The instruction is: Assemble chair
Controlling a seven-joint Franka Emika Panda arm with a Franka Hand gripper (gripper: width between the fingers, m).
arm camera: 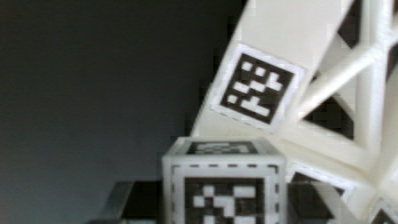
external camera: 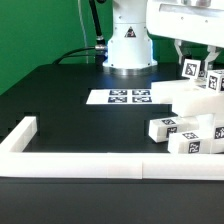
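The black surface (external camera: pixel 60 95) is carrying the marker board (external camera: pixel 127 97) and a white border wall (external camera: pixel 90 161). At the exterior view's right edge, the hand (external camera: pixel 192 52) is sitting half cut off, narrowly closed on a tagged chair part (external camera: pixel 193 70). About four loose parts (external camera: pixel 185 133) are lying below.

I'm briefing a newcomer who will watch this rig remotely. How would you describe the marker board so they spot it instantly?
Start at the robot's white base at the back of the black table. Directly in front of it lies the marker board, a thin flat white sheet. Unlike the blocky chair parts on the exterior view's right, it lies flush with the table and carries a two-by-two grid of tags.
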